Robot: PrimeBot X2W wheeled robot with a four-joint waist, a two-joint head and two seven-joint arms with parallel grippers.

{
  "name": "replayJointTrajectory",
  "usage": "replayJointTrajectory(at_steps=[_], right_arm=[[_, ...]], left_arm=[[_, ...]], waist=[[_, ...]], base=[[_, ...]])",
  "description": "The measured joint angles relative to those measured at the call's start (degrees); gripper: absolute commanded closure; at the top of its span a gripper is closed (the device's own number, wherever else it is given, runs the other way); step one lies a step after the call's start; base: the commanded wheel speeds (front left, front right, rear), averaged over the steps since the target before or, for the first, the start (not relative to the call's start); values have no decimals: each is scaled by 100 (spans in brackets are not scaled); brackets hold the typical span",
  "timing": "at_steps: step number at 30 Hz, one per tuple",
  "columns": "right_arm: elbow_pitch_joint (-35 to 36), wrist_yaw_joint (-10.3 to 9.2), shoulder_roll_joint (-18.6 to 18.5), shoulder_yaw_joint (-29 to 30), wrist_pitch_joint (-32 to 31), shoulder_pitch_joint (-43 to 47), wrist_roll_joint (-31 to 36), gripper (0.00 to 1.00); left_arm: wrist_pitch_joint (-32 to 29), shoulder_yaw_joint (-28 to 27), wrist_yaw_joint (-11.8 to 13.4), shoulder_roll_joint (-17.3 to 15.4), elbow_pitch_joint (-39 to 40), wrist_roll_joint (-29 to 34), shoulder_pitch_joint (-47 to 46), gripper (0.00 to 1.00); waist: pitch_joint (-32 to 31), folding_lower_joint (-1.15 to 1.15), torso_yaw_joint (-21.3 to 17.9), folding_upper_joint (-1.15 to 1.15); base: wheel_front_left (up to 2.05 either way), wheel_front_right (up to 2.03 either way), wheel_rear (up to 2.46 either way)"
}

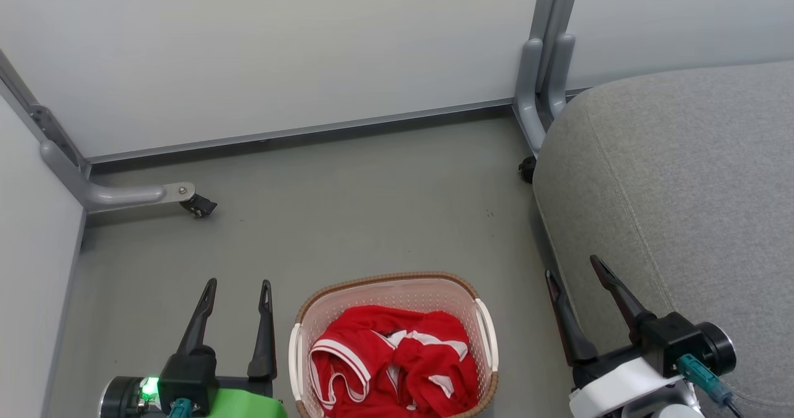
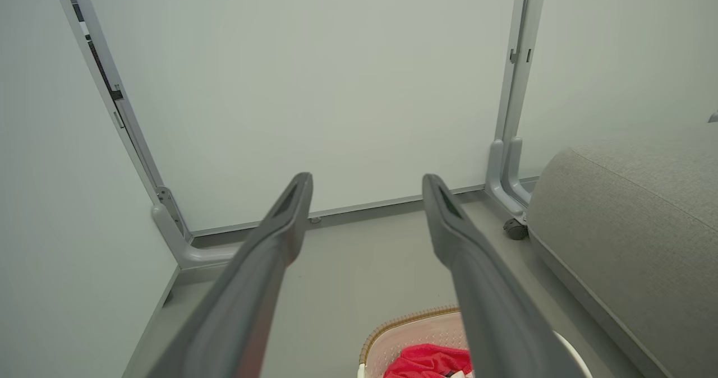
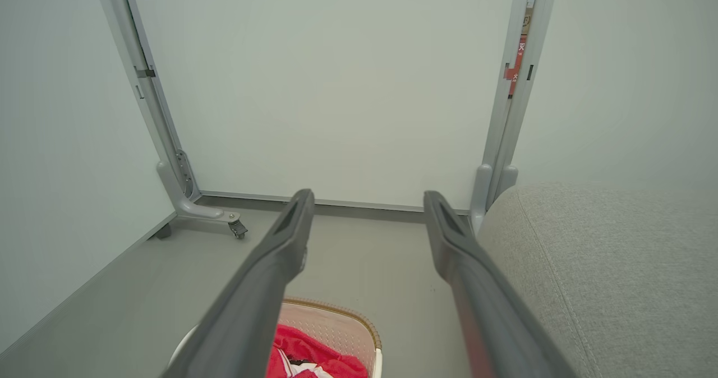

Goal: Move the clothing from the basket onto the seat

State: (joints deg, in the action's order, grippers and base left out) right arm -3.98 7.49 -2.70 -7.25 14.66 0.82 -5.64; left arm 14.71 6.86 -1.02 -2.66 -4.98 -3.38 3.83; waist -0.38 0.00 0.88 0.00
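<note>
Bright red clothing [image 1: 394, 362] with white trim lies bunched inside the cream perforated basket [image 1: 397, 281] on the grey floor; its red cloth also peeks into the left wrist view [image 2: 429, 361] and the right wrist view [image 3: 305, 353]. The large light grey seat [image 1: 682, 207] fills the right side, just right of the basket. My left gripper [image 1: 239, 288] stands open to the basket's left, nothing between its fingers. Between basket and seat my right gripper [image 1: 574, 268] is open and empty too.
Pale partition panels close off the back and left, standing on grey feet with castors [image 1: 197, 206]. A grey upright post [image 1: 546, 71] with another castor [image 1: 527, 168] stands beside the seat's far corner. Open grey floor [image 1: 372, 207] lies beyond the basket.
</note>
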Motion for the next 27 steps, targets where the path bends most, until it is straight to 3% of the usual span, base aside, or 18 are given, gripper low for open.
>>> replayJointTrajectory(at_steps=[22, 27], right_arm=[[-11, 1, -2, -25, 34, 40, 159, 0], [90, 0, -4, -13, 35, -79, 172, 0]], left_arm=[[33, 43, 35, -2, -131, 134, 39, 0], [33, 204, -109, -4, -475, 156, -78, 0]], waist=[[61, 0, -60, 0], [298, 0, -77, 0]], base=[[0, 0, 0], [0, 0, 0]])
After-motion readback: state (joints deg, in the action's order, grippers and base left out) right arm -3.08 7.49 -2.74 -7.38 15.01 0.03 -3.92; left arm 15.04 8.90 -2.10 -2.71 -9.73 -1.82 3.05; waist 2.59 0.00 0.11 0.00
